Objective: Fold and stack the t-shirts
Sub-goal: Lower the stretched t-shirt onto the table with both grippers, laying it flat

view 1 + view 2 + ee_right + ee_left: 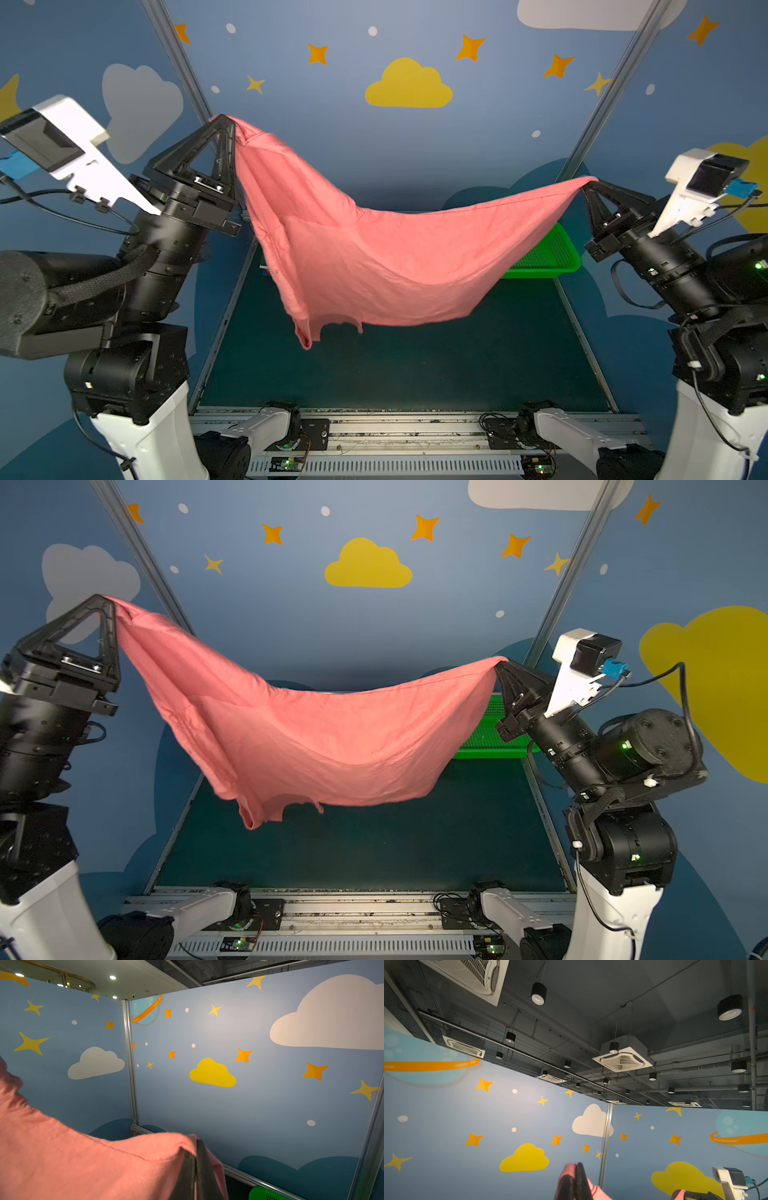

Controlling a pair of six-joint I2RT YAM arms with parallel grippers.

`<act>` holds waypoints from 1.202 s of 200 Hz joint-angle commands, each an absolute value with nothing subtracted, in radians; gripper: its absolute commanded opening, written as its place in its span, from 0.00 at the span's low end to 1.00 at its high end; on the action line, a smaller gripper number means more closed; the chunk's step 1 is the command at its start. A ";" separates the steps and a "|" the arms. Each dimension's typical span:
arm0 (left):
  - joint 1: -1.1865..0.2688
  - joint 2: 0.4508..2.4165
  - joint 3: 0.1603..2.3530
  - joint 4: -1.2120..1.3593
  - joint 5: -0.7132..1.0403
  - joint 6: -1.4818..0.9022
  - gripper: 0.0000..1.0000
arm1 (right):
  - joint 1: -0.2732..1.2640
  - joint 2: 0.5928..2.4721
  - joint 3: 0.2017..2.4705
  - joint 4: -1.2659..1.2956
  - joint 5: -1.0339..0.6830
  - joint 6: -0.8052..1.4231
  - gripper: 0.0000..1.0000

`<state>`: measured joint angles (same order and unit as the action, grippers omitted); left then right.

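Salmon-pink t-shirt point(374, 266) hangs spread mid-frame in both top views, above the dark desk point(415, 374), one end clamped in my left jaws at upper left, the other in my right jaws at right, so I judge folding unstarted and no stack visible.

Robot-lab booth: cartoon-sky wall panels point(249, 1105), industrial ceiling point(591, 1012).

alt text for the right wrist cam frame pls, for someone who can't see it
The shut right gripper pinches the stitched edge of a salmon-pink t-shirt, whose cloth fills the foreground. Behind stand blue wall panels painted with clouds, stars and a planet; a sliver of green basket shows near the wall's foot.
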<state>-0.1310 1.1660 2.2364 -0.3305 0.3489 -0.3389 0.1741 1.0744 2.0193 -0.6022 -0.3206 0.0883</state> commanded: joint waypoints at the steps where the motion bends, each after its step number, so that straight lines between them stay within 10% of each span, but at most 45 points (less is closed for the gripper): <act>1: -0.129 1.246 2.227 -0.324 0.322 -0.284 0.05 | 0.179 1.139 2.004 -0.589 -0.275 0.073 0.00; 142: -0.128 1.992 2.194 -0.350 0.334 -0.040 0.05 | 0.183 1.868 1.911 -0.548 -0.272 0.079 0.00; 240: -0.127 2.375 2.416 -0.238 0.321 -0.176 0.05 | 0.191 2.366 2.435 -0.696 -0.230 0.113 0.00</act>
